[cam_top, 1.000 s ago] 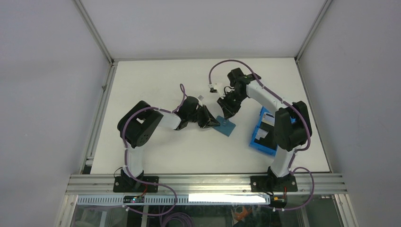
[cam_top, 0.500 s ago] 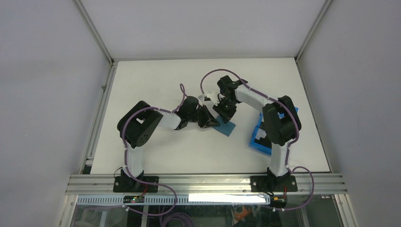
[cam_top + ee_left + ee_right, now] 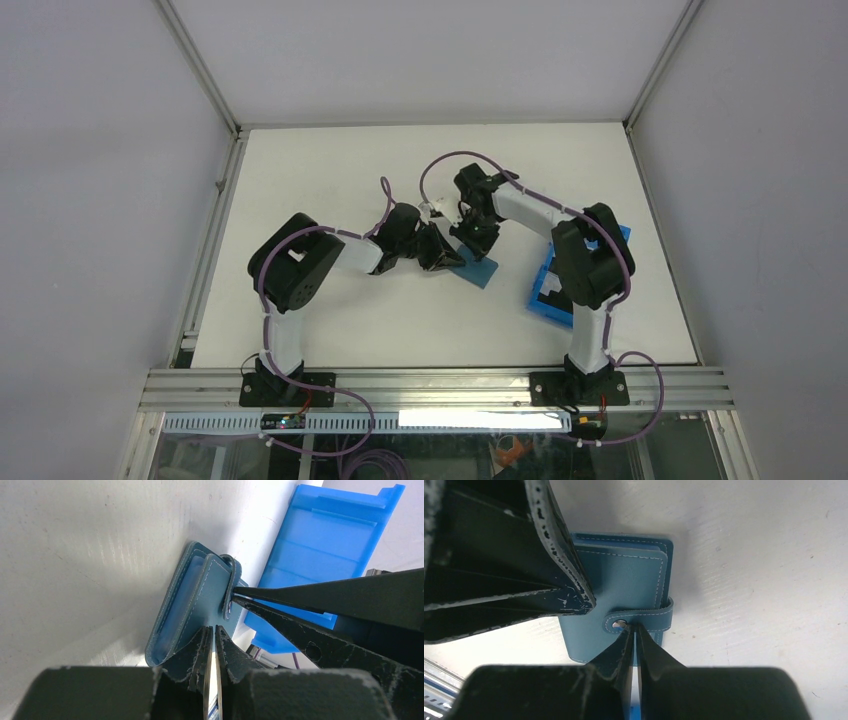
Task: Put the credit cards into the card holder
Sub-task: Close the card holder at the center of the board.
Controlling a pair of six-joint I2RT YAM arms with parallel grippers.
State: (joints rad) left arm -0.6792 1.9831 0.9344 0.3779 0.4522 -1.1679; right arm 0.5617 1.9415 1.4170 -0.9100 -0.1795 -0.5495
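The teal card holder (image 3: 483,270) lies closed on the white table, its snap tab (image 3: 646,620) fastened over the button. My left gripper (image 3: 214,628) is shut, its tips pressed on the holder's cover (image 3: 195,600) near one edge. My right gripper (image 3: 634,626) is shut too, its tips touching the snap tab beside the button. In the top view both grippers meet over the holder, the left (image 3: 452,258) from the left and the right (image 3: 470,240) from behind. Dark and pale credit cards (image 3: 548,290) lie in the blue bin (image 3: 537,305), partly hidden by my right arm.
The bright-blue plastic bin (image 3: 325,545) stands just right of the holder, near the right arm's base. My right gripper's fingers (image 3: 310,592) reach across the left wrist view. My left gripper (image 3: 499,570) fills the upper left of the right wrist view.
My right arm has moved down, bringing its gripper from above the holder onto the snap tab. The left arm and the holder have not moved.
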